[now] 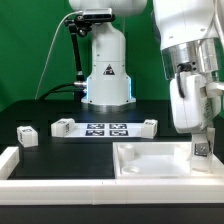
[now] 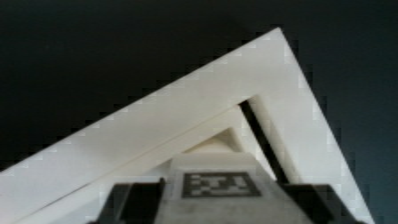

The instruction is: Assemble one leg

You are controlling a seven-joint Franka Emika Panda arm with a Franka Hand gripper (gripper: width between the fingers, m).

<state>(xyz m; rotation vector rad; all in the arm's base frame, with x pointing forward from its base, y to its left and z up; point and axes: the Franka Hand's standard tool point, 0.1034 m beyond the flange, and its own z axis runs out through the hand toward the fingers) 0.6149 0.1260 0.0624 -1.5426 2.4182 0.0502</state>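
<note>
My gripper [image 1: 201,152] is shut on a leg [image 1: 201,147], a small white block with a black-and-white tag. It holds the leg upright over the near right corner of the large flat white panel [image 1: 145,160]. In the wrist view the leg [image 2: 217,184] sits between my two dark fingers [image 2: 135,202], its tag facing the camera. My gripper [image 2: 217,208] is above the panel's pointed corner [image 2: 196,110]. I cannot tell whether the leg touches the panel. Three more legs lie on the table: one at the exterior view's left [image 1: 26,135], one [image 1: 62,126] and another [image 1: 148,126] beside the marker board.
The marker board [image 1: 105,128] lies flat behind the panel. The robot base [image 1: 107,70] stands at the back centre. A white raised wall [image 1: 12,162] runs along the front at the exterior view's left.
</note>
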